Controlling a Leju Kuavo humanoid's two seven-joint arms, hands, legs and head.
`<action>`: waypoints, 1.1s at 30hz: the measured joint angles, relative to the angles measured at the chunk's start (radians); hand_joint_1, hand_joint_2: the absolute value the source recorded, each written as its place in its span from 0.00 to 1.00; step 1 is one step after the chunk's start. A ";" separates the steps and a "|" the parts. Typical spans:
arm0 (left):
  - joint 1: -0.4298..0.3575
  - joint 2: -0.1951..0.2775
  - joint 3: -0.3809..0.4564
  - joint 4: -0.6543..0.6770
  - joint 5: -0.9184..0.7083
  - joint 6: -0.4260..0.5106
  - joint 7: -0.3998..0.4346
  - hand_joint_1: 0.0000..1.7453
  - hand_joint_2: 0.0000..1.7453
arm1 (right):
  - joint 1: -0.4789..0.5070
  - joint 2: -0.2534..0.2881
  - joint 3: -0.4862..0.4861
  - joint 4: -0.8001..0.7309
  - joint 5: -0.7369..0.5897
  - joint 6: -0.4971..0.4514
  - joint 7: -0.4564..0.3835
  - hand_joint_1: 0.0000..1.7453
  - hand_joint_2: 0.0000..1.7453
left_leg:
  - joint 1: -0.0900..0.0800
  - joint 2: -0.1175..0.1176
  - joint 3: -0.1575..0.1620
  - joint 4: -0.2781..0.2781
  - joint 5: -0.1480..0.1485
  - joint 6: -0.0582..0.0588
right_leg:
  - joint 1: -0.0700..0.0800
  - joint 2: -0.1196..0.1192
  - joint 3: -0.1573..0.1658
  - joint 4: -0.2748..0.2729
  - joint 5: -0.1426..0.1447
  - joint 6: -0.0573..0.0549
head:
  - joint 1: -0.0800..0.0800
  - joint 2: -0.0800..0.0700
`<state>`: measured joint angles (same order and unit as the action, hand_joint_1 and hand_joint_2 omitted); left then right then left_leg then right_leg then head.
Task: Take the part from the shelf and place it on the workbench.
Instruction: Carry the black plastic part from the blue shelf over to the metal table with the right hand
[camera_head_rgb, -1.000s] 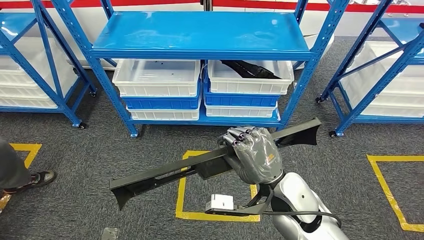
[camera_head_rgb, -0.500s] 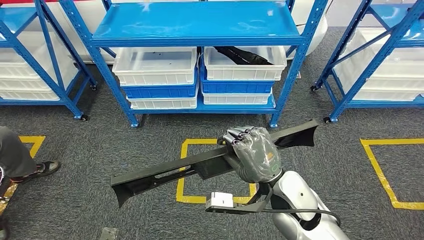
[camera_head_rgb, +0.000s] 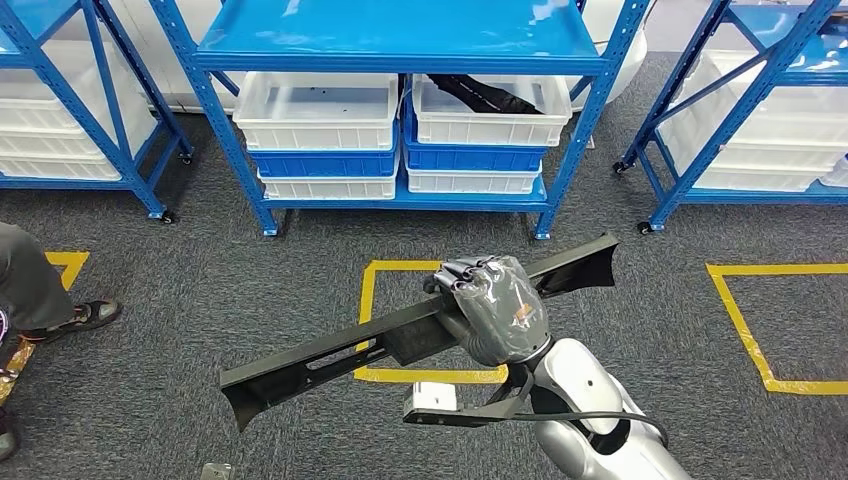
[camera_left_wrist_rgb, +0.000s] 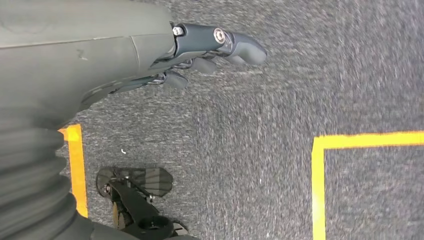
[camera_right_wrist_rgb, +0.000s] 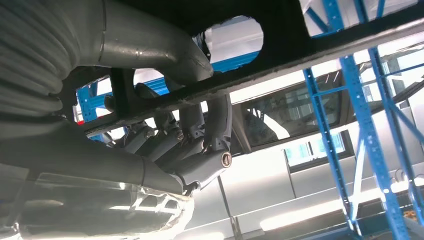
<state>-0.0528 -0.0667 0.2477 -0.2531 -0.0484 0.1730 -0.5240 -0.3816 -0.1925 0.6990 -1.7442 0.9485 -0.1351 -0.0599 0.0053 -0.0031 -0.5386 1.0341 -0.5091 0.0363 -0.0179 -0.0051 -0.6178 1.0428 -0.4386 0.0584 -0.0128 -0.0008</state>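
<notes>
Right hand (camera_head_rgb: 495, 310) wrapped around middle of long black part (camera_head_rgb: 330, 350), fingers (camera_right_wrist_rgb: 200, 135) curled tight over its bar. Part held clear of the grey carpet, tilted, low end toward robot's left, high end right, over yellow floor square (camera_head_rgb: 372, 300). Left hand (camera_left_wrist_rgb: 200, 50) hanging above carpet, holding nothing, fingers loosely bent and apart. Blue shelf (camera_head_rgb: 400, 40) ahead with white bins (camera_head_rgb: 318, 110); one more black part (camera_head_rgb: 485, 95) in right bin. Person's shoe (camera_head_rgb: 85, 317) at far left.

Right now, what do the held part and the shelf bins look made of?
Long black part in right hand: likely moulded plastic, matte, with cut-out slots and flared ends. White bins: opaque plastic, slightly glossy, with ribbed rims. Blue shelf: looks like painted metal, glossy reflections.
</notes>
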 joint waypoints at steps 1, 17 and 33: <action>0.000 -0.001 0.001 0.000 0.000 0.000 0.001 0.00 1.00 | 0.001 0.000 0.000 0.002 -0.001 0.002 0.000 0.97 1.00 | -0.001 0.003 -0.010 -0.003 0.011 0.014 | 0.000 0.001 -0.013 0.021 -0.022 -0.003 | 0.001 0.000; 0.009 -0.012 0.008 0.001 -0.008 -0.003 0.009 0.00 1.00 | 0.014 0.015 -0.011 0.022 -0.001 0.020 -0.003 0.97 1.00 | -0.021 0.001 -0.171 0.026 0.097 -0.001 | 0.019 -0.004 0.153 -0.085 -0.080 -0.084 | 0.003 0.000; 0.001 -0.012 0.019 -0.001 -0.028 -0.004 0.019 0.00 1.00 | 0.046 0.025 -0.040 0.023 0.018 0.053 -0.022 0.97 1.00 | 0.018 0.004 -0.039 -0.002 0.025 0.007 | -0.011 -0.004 -0.067 0.076 -0.058 -0.008 | -0.005 0.000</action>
<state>-0.0515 -0.0785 0.2671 -0.2543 -0.0763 0.1694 -0.5054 -0.3352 -0.1677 0.6588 -1.7216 0.9666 -0.0825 -0.0817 0.0235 0.0005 -0.5776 1.0322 -0.4845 0.0438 -0.0286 -0.0090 -0.6847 1.1193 -0.4968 0.0500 -0.0181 -0.0008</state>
